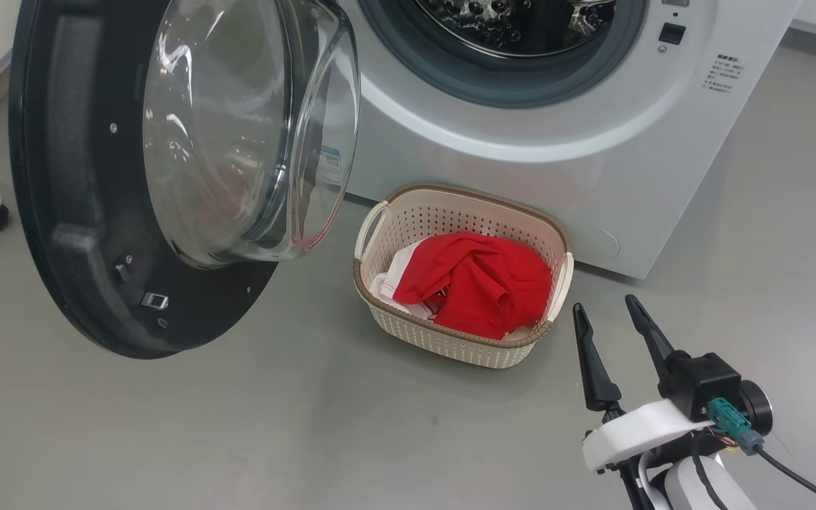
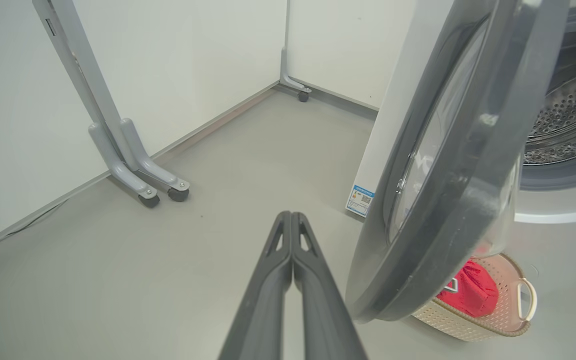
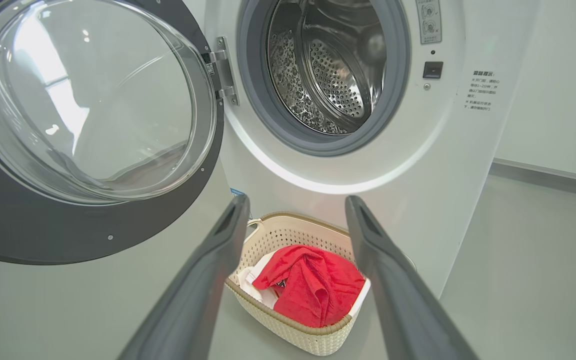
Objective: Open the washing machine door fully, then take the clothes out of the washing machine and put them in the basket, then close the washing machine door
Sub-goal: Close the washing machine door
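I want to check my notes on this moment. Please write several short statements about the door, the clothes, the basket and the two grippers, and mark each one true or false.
1. The washing machine door stands open. True.
2. The clothes lie inside the drum. False: they lie in the basket; the visible part of the drum holds no clothes.
3. The right gripper is open and holds nothing. True.
4. The left gripper is open. False: it is shut.
5. The basket stands on top of the machine. False: it stands on the floor, in front of the washing machine.
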